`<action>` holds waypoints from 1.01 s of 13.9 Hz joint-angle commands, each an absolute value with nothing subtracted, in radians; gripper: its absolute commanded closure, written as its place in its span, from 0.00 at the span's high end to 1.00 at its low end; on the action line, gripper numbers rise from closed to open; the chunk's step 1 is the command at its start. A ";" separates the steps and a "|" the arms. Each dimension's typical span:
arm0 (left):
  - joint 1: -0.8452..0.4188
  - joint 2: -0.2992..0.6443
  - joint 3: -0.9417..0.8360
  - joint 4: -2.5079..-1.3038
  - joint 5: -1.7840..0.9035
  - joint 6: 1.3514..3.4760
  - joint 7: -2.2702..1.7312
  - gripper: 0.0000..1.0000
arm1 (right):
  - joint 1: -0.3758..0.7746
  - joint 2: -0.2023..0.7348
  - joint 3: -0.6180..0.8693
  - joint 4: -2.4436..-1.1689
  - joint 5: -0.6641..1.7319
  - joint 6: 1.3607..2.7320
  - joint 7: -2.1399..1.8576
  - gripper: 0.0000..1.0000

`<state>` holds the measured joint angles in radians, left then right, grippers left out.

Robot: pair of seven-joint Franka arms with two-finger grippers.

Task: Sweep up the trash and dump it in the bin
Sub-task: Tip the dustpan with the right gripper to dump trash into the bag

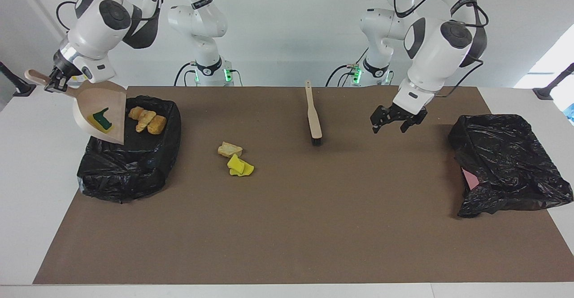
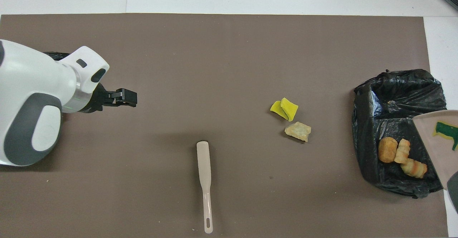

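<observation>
My right gripper (image 1: 52,83) is shut on the handle of the beige dustpan (image 1: 110,105), which tilts steeply over the black-bagged bin (image 1: 130,163). A yellow sponge with a green face (image 1: 101,119) still clings inside the pan (image 2: 434,148). Three tan bread lumps (image 1: 146,120) lie in the bin (image 2: 393,123). On the mat a bread lump (image 1: 229,149) and yellow sponge pieces (image 1: 240,167) lie loose. The brush (image 1: 314,118) lies on the mat with nothing holding it. My left gripper (image 1: 395,122) hangs open and empty over the mat, between the brush and the left arm's end.
A second crumpled black bag (image 1: 506,163) with something pink inside lies at the left arm's end of the brown mat (image 1: 287,235). White table shows around the mat's edges.
</observation>
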<state>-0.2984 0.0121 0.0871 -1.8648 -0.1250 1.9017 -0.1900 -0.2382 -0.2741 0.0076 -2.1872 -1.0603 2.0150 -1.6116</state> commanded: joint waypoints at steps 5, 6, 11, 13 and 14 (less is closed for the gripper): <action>-0.103 0.005 0.083 -1.780 -0.114 1.757 0.009 1.00 | -0.206 -0.437 0.012 -2.371 -1.216 2.080 -1.563 0.00; -0.071 0.000 0.081 -1.770 -0.114 1.746 0.055 1.00 | -0.206 -0.437 0.012 -2.376 -1.218 2.082 -1.562 0.00; 0.034 -0.005 0.078 -1.743 -0.115 1.715 0.149 1.00 | -0.184 -0.468 0.058 -2.382 -1.218 1.938 -1.387 0.00; 0.017 0.006 0.071 -1.707 -0.114 1.701 0.045 1.00 | -0.109 -0.506 0.069 -2.387 -1.233 1.832 -1.352 0.00; 0.014 0.006 0.063 -1.698 -0.112 1.697 0.014 1.00 | -0.068 -0.517 0.071 -2.402 -1.236 1.800 -1.336 0.00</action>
